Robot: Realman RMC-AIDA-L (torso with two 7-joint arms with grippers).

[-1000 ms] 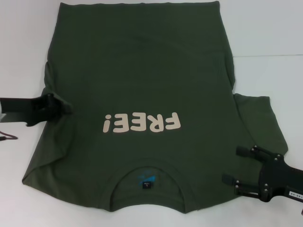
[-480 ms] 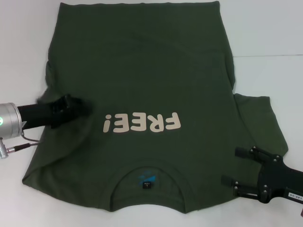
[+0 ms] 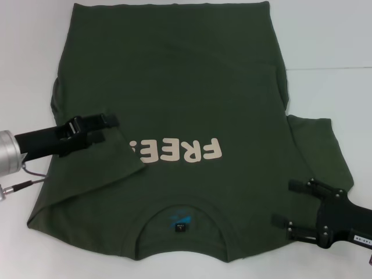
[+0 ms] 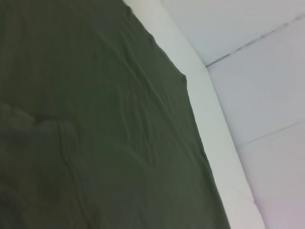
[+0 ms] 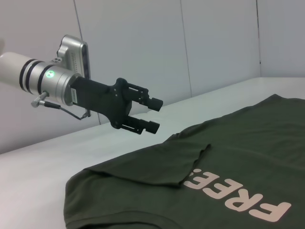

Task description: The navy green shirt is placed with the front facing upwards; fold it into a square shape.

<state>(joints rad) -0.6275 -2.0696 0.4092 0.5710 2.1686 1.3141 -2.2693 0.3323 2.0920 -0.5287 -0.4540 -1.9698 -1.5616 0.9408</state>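
Note:
The navy green shirt lies flat and front up on the white table, its cream "FREE!" lettering upside down to me and its collar nearest me. Its left sleeve is folded inward over the chest and covers part of the "!". My left gripper is open with nothing in it, raised above that fold, as the right wrist view shows for the left gripper and the sleeve. My right gripper stands open over the shirt's right shoulder beside the flat right sleeve.
The white table reaches beyond the shirt on the right and far side, with a seam line across it. A thin cable hangs from my left wrist. The left wrist view shows only green cloth, table and wall panels.
My left gripper moved inward from the shirt's left edge, carrying the left sleeve over the chest, then opened. The sleeve now lies folded over the "!". The right arm has not moved.

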